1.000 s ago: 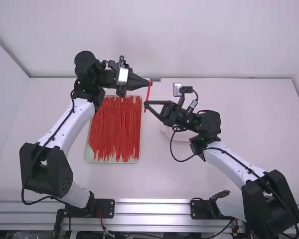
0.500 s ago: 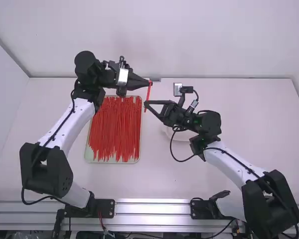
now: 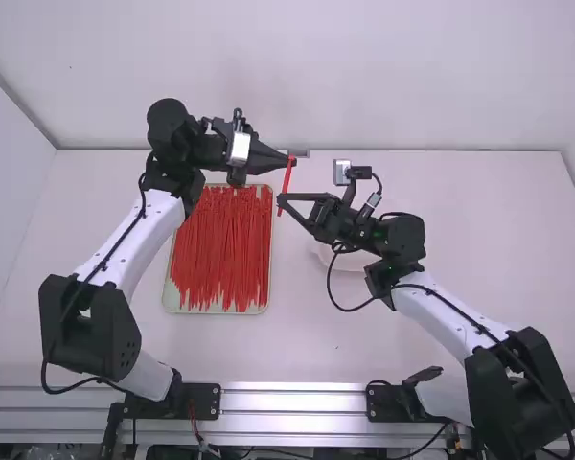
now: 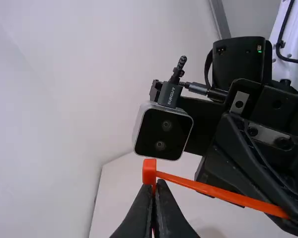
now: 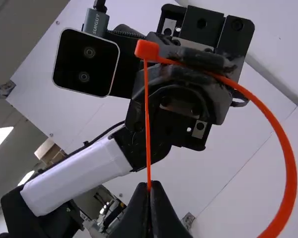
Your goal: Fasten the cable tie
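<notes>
A single red cable tie [image 3: 285,187] hangs in the air between my two grippers, above the table's far middle. My left gripper [image 3: 286,162] is shut on the tie's square head [image 4: 149,171], and the strap [image 4: 223,192] runs off toward the right arm. Lower down, my right gripper [image 3: 281,200] is shut on the thin tail end of the strap [image 5: 147,124]. In the right wrist view one stretch of the strap runs straight from the left gripper's fingers [image 5: 198,62] down to my right gripper [image 5: 149,187], and another bends in a wide arc out of view.
A shallow tray [image 3: 216,311] heaped with many red cable ties lies under the left arm, left of the middle. A white dish [image 3: 328,261] sits on the table beneath the right gripper. The right half of the table is bare.
The left arm has edged slightly to the right with the tie's head. The right arm has kept still, holding the tail.
</notes>
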### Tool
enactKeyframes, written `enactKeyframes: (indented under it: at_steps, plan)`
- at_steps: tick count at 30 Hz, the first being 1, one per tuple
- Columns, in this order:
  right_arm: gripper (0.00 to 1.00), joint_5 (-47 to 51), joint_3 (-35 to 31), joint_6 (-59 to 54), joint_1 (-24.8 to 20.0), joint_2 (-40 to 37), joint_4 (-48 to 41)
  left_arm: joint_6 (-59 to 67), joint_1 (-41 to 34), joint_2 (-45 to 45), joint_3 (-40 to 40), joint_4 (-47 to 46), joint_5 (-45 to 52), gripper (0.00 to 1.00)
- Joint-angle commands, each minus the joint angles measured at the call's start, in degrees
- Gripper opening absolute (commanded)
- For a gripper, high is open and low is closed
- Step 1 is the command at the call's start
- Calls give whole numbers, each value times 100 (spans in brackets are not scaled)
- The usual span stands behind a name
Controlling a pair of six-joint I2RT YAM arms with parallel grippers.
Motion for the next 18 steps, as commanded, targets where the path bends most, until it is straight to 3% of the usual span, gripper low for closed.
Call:
enactKeyframes:
  at_steps: [1, 18]
  plan:
    - [0, -4, 160, 28, 7, 11, 37, 22, -20, 22, -11, -9, 44, 2]
    - [0, -4, 160, 103, -120, 11, 39, 52, -22, 22, -11, -22, 348, 2]
